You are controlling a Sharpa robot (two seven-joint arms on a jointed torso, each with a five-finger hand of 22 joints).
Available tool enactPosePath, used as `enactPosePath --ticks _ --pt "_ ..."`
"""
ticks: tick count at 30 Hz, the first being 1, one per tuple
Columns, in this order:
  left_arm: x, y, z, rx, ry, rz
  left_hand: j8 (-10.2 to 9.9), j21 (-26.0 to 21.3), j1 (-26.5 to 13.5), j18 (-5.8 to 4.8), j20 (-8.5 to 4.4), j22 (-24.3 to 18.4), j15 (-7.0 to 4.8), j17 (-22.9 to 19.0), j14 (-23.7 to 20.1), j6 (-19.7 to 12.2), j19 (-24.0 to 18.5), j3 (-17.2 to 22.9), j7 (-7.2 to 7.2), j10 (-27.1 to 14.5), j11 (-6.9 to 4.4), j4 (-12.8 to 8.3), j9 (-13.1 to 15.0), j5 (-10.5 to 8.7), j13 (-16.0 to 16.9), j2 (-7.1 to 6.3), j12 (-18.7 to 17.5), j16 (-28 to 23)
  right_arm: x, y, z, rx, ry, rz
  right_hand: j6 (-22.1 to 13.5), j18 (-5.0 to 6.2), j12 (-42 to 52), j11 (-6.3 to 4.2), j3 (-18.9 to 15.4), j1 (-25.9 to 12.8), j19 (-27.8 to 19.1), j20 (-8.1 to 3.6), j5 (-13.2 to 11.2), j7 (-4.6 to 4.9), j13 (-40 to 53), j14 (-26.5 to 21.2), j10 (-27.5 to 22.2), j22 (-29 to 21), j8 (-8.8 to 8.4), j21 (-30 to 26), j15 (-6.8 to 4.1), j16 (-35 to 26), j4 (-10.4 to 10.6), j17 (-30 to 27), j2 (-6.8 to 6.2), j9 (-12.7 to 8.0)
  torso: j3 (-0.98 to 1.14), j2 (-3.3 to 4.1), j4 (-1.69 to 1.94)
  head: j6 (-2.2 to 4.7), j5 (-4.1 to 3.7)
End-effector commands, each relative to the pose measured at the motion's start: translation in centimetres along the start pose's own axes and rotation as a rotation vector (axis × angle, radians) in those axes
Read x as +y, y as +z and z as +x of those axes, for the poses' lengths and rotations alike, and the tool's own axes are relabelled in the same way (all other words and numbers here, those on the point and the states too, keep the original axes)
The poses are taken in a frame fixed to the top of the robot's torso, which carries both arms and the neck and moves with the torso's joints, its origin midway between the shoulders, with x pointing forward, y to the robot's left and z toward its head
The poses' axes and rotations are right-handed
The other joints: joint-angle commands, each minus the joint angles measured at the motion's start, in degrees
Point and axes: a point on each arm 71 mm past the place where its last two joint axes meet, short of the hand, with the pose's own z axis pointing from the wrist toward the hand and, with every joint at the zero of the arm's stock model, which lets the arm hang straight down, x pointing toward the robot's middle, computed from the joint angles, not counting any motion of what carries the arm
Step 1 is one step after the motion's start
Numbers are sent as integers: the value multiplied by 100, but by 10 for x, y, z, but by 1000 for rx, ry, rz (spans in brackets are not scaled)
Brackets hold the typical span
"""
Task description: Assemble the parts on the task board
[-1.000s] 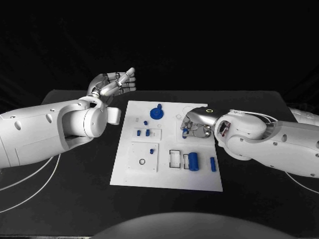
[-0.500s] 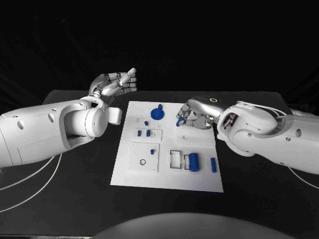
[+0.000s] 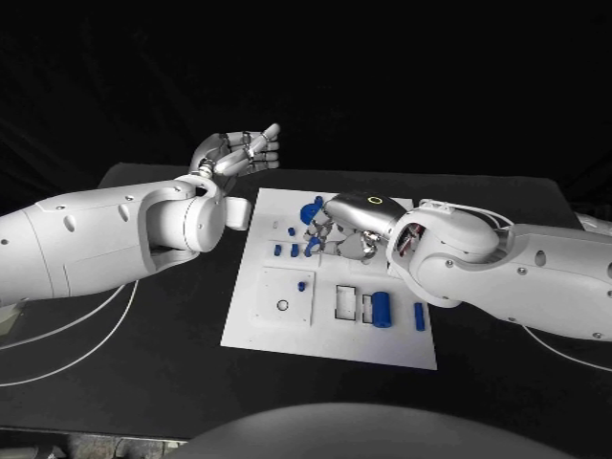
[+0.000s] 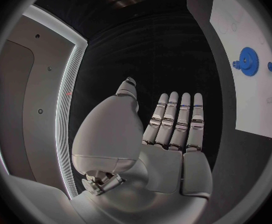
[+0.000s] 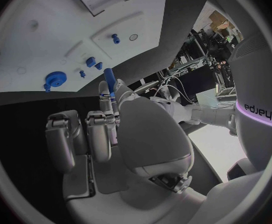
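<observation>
Now the right hand (image 3: 337, 228) is farther over the board (image 3: 337, 335), nearer the gear (image 3: 311, 209), with a blue peg (image 5: 109, 76) pinched in its fingers (image 5: 105, 97).
The left hand (image 3: 240, 151) is up off the surface (image 3: 155, 382), beside the board's far corner, its fingers (image 4: 180, 119) straight, side by side, holding nothing. More blue parts lie on the board: small pegs (image 3: 286, 251), a fat roller (image 3: 382, 309) and a thin bar (image 3: 419, 316).

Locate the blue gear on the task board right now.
In the head view, the blue gear sits at the task board's far edge, just left of the right hand.
</observation>
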Motion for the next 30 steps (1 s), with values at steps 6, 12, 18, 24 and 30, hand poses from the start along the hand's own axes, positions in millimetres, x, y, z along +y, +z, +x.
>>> enactPosePath --ticks 6,12,18,24,30 --pt "-1 2 1 8 -5 8 33 -34 -17 -8 18 -5 8 -5 -41 -53 41 32 117 -51 -4 -5 -5 26 -3 58 39 24 20 14 23 78 -18 -122 60 -39 -32 33 40 67 599 -17 34 -17 -9 607 0 1508 -20 26 34 24 -14 1508 -10 16 -3 -5 1 -82 178" --pt "-1 2 1 7 -5 8 33 -34 -17 -8 18 -5 8 -5 -41 -53 41 32 117 -51 -4 -5 -5 26 -3 58 39 24 25 22 33 119 -61 -143 39 -39 -46 40 57 77 599 -11 33 -14 -11 607 -39 1508 -41 26 33 24 -12 1508 -11 10 -5 -6 -3 -109 186" --pt "-1 2 1 8 -6 8 33 -34 -16 -9 18 -6 8 -6 -42 -53 41 32 117 -51 -4 -5 -5 28 -3 58 40 25 29 29 39 137 -92 -156 31 -39 -48 40 68 83 599 -11 33 -16 -11 607 -57 1508 -50 26 29 24 -11 1508 -6 8 -3 -11 -11 -113 190" --pt "-1 1 1 8 -6 8 36 -33 -12 -9 18 -15 9 -16 -45 -57 42 33 118 -55 -4 -4 -5 40 -3 62 44 32 33 32 43 159 -117 -167 23 -39 -49 38 79 90 599 -13 33 -19 -11 607 -75 1508 -58 26 22 24 -12 1508 -3 6 -2 -1 -11 -104 171" --pt "-1 1 0 8 -6 8 36 -33 -12 -9 18 -15 9 -16 -45 -57 42 33 118 -55 -4 -4 -5 40 -3 62 44 32 35 34 49 193 -130 -170 2 -39 -50 40 82 76 599 -20 31 -18 -11 607 -118 1508 -79 26 7 24 4 1508 -12 0 -3 -2 -16 -79 137"
